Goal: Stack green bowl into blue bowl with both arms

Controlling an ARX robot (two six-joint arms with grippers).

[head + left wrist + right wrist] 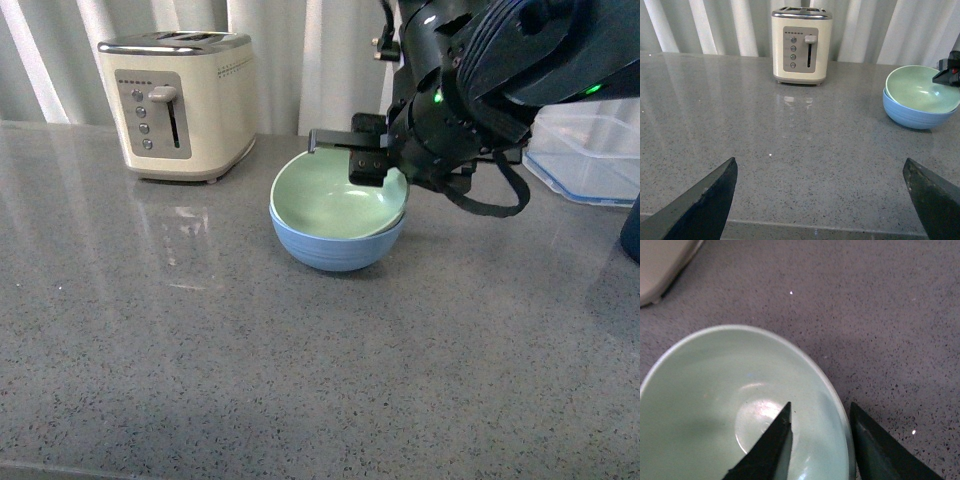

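**Green bowl's sitting in the blue one, right pincer at the rim**

So the green bowl [335,195] is nested inside the blue bowl [335,248], though it looks a bit tilted, riding higher on the 3 o'clock side, so I'd call it not quite seated flat. The pair sits mid-worktop [300,380], with the toaster [178,103] off at about 10 o'clock from them and a clear container [585,150] out at 2 o'clock.

The right pincer [820,440] straddles the green bowl's rim on its 2 o'clock side: one finger inside the bowl, the other outside, wall in between. There's a narrow gap between the fingers, and I can't tell whether they're actually pinching the wall or just loose around it.

The left pincer [820,200] is well away from the bowls, hanging over bare worktop with its jaws spread wide and nothing in them.

Handling-wise, my guess: these are thin plastic bowls, light, stiff enough but a bit springy at the rim, and smooth, so slippery. The rim is really the only place for thin fingers to take hold, one in and one out. Being so light, the green one could lift or skid with the fingers if they drag on release, and the blue one may slide on that polished stone.
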